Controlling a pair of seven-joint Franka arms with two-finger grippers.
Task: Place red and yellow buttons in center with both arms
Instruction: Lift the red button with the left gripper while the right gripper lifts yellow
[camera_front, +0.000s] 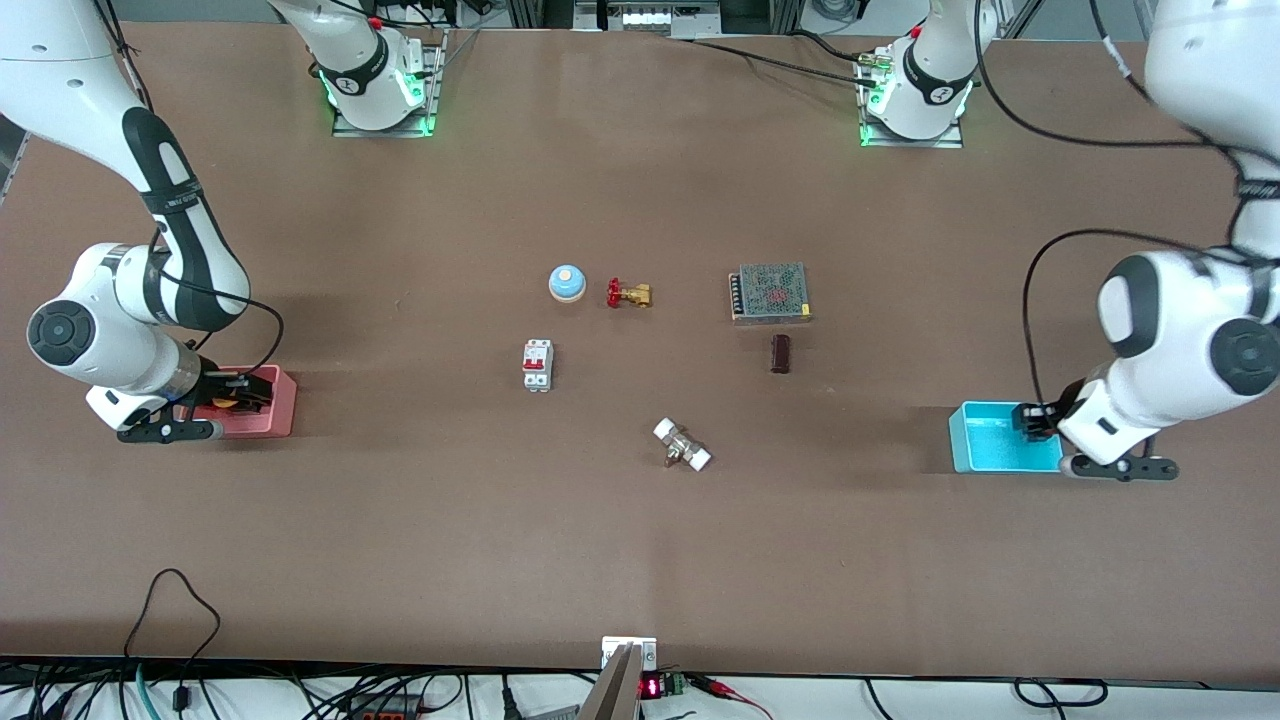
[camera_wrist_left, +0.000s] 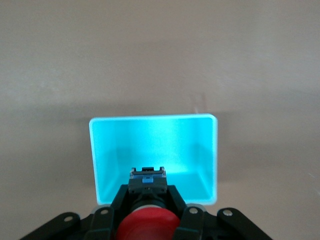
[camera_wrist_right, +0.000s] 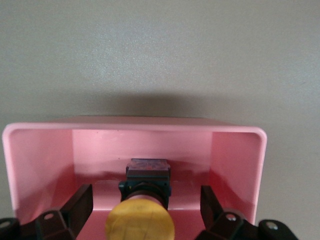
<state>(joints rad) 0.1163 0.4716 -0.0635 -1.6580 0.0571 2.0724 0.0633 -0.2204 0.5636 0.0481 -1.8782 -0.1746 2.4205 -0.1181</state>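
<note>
I have the left gripper (camera_wrist_left: 148, 210) above the blue bin (camera_wrist_left: 200, 150), fingers pinching the red button (camera_wrist_left: 148, 222). The right gripper (camera_wrist_right: 140, 210) sits in the pink bin (camera_wrist_right: 235, 160), fingers spread either side of the yellow button (camera_wrist_right: 141, 220), not gripping. Risks: the yellow cap slipping as I close; the pink bin wall snagging on lift; clutter crowding the center (camera_front: 640, 380).

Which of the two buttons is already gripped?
The red button: the left gripper is shut on it over the blue bin. The yellow button sits in the pink bin between the right gripper's open fingers.
</note>
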